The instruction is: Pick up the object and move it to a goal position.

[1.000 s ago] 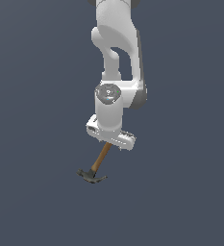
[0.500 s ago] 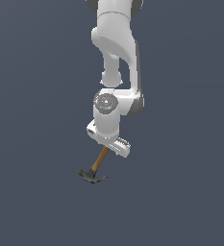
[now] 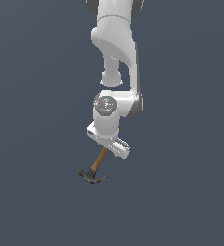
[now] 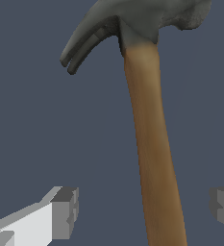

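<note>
Wrist view, left to right: my left finger [image 4: 64,212], the hammer [image 4: 149,144] handle between, my right finger [image 4: 223,204]. My jaws stand wide, untouching. The head points toward 12 o'clock. Risk: closing off-centre would nudge the slim handle sideways and spoil my grasp.
</note>
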You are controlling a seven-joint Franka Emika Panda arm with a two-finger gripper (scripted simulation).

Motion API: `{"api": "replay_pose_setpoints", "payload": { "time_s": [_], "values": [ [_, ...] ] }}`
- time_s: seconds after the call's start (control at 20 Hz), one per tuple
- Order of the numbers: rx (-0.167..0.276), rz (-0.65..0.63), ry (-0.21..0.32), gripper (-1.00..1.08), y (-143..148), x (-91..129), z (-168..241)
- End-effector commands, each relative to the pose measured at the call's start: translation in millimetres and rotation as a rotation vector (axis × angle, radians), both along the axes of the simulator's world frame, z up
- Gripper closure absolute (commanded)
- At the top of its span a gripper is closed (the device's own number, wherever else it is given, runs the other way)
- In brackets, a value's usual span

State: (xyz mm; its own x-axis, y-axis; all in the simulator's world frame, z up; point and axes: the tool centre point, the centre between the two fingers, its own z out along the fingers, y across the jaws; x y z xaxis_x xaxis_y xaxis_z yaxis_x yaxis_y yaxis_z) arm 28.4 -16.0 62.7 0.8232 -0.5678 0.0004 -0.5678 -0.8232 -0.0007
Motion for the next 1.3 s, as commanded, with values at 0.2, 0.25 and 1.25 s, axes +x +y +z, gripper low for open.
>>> {"api": "replay_pose_setpoints", "payload": {
  "time_s": [0.2, 0.25, 1.25],
  "values": [
    [0.0, -0.003, 0.001, -0.92, -0.4, -1.3, -28.5],
    [0.0, -0.003, 0.001, -0.92, -0.1, -1.4, -33.2],
    [-0.003, -0.012, 0.0, 1.08, -6.0, -0.3, -43.9]
  ]
}}
